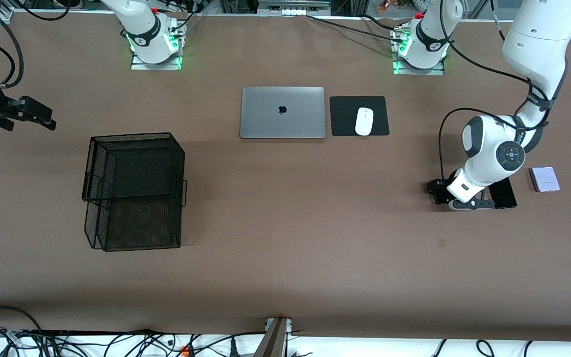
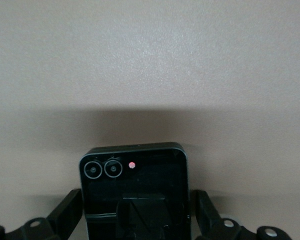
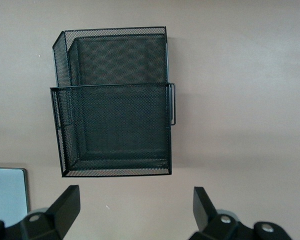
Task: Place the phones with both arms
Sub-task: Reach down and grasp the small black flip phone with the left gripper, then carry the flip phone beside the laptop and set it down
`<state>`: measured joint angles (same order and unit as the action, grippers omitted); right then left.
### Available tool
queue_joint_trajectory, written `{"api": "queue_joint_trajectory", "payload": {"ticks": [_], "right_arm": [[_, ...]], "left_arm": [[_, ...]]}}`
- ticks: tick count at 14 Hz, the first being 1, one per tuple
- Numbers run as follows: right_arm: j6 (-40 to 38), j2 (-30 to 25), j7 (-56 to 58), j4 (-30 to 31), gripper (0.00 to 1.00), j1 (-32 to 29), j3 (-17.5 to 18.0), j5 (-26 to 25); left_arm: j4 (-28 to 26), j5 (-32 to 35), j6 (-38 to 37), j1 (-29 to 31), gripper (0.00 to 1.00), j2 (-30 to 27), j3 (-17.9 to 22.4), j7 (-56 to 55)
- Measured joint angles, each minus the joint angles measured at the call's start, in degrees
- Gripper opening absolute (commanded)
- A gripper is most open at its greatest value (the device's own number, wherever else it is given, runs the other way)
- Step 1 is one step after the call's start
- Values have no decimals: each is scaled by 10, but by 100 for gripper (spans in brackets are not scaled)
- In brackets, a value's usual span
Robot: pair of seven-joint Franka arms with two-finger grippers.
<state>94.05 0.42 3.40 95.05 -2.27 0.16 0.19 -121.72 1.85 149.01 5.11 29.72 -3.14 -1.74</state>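
The brown table (image 1: 285,258) extends to the white strip of cables (image 1: 117,342) at the camera's edge, with a wide bare band between the mesh basket and the left arm's work area.

The left arm (image 1: 493,148) reaches down at its own end of the table. The right arm (image 1: 142,25) waits, showing only its base and its hand at the picture's edge.

The black wire mesh basket (image 1: 134,191) (two-tiered, open on top) stands toward the right arm's end. The silver laptop (image 1: 282,112) lies closed near the bases, with the black mouse pad (image 1: 345,116) just beside it carrying the white mouse (image 1: 364,121).

The left gripper (image 2: 139,212) is low at the table, fingers (image 2: 65,212) spread on either side of the small black phone (image 2: 135,185) and apart from its edges; the phone lies flat, camera lenses up. In the front view the wrist hides most of this phone.

The slim black phone (image 1: 504,193) lies just beside the gripper, partly covered by the arm. The lilac-white phone (image 1: 544,179) lies near it, closer to the table's end.

The right gripper (image 3: 135,210) hangs over the table at its own arm's end, fingers released and empty.
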Motion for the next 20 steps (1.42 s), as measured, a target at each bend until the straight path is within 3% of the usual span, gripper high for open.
{"api": "queue_joint_trajectory", "payload": {"ticks": [1, 2, 6, 8, 10, 12, 16, 17, 20], "right_arm": [[0, 0, 0, 0, 100, 0, 0, 0], [0, 0, 0, 0, 100, 0, 0, 0], [0, 0, 0, 0, 100, 0, 0, 0], [0, 0, 0, 0, 100, 0, 0, 0], [0, 0, 0, 0, 100, 0, 0, 0], [0, 0, 0, 0, 100, 0, 0, 0], [0, 0, 0, 0, 100, 0, -1, 0], [0, 0, 0, 0, 100, 0, -1, 0], [0, 0, 0, 0, 100, 0, -1, 0]], "left_arm": [[0, 0, 0, 0, 47, -2, 0, 0], [0, 0, -2, 0, 40, -5, 0, -1], [21, 0, -58, 0, 34, -11, -19, -4], [80, 0, -171, -1, 33, -28, -52, -18], [175, -1, -308, -10, 33, -44, -96, -37], [254, -1, -389, -50, 33, -49, -123, -95], [311, -6, -395, -183, 35, -24, -129, -201], [332, -8, -382, -216, 39, -3, -128, -226], [403, -8, -301, -301, 40, 90, -127, -305]]}}
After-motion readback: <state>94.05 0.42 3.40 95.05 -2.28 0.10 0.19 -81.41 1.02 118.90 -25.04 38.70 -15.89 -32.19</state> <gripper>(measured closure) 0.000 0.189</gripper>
